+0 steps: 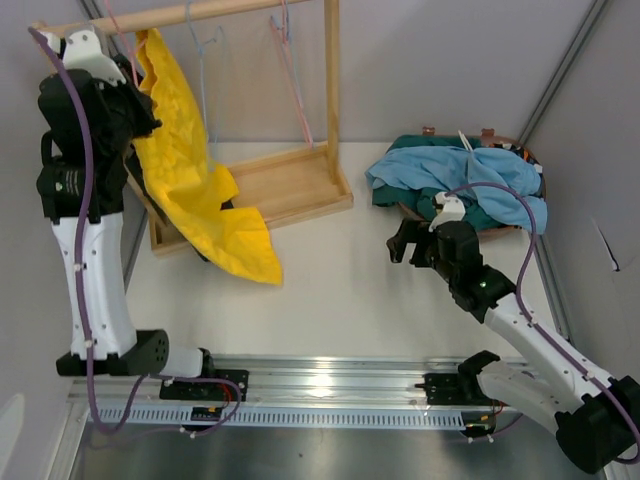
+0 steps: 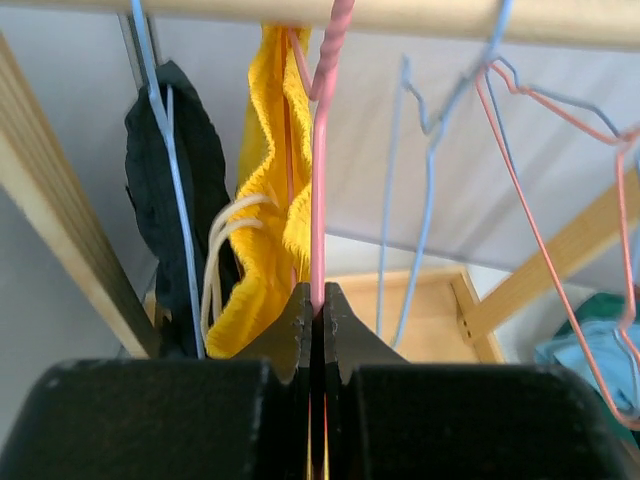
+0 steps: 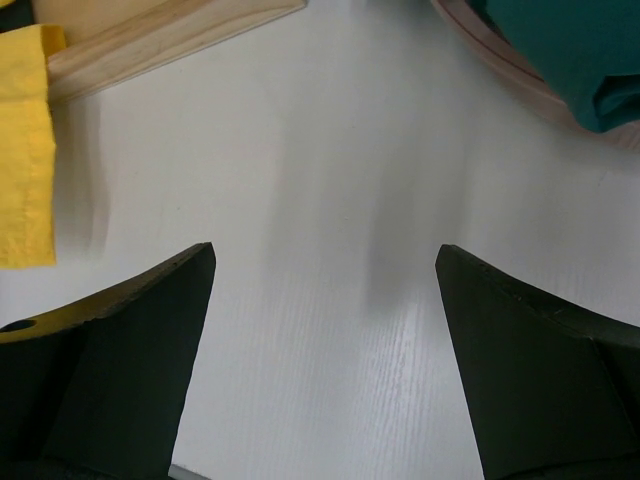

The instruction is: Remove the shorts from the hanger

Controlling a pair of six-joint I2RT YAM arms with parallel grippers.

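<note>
Yellow shorts [image 1: 190,170] hang from the wooden rail [image 1: 200,12], draping down onto the table [image 1: 340,280].
My left gripper [image 2: 318,320] is clamped on the pink hanger [image 2: 320,200] just beside them; my right gripper [image 3: 325,290] hovers with its fingers wide apart near the basket [image 1: 530,160] holding teal shorts [image 1: 420,145].

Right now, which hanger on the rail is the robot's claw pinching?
The pink hanger beside the yellow shorts: the left gripper is shut on its wire; the blue hangers hang free.
</note>
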